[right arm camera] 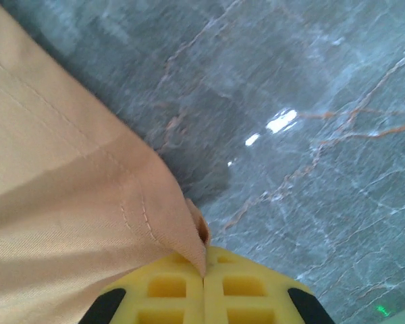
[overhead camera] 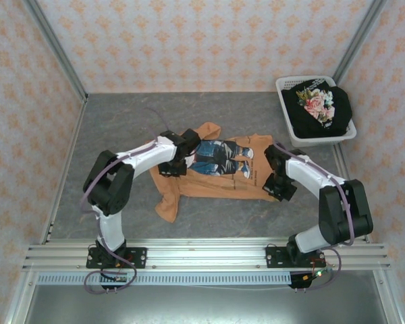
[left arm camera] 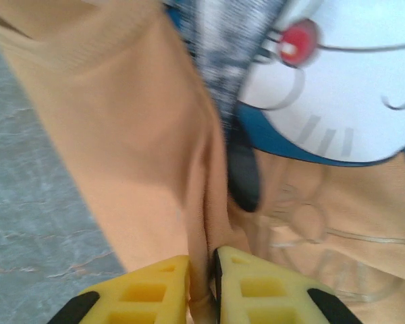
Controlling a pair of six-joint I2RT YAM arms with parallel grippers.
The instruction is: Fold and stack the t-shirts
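Left jaws: narrow, yellow fingertips part open around a raised fold of the orange t-shirt. In the left wrist view the fold runs up toward 12 o'clock from between the pads. The blue-and-white cartoon print is at 1 to 2 o'clock and bare grey bench at 9 o'clock.

Right jaws: closed tight, yellow fingertips together, a stitched hem corner of the same tee clamped at the seam. Orange cloth spreads to 9 and 10 o'clock, marbled bench from 12 to 3 o'clock.

Top view: orange tee lies print-up at bench centre, rumpled. Left jaws sit at its 9 o'clock edge, right jaws at its 3 to 4 o'clock edge. 1 loose flap trails to 7 o'clock, another bunches at 12 o'clock.

The black t-shirt, pink flowers showing, is heaped in the white basket at the bench's 1 to 2 o'clock corner, well apart from both arms.
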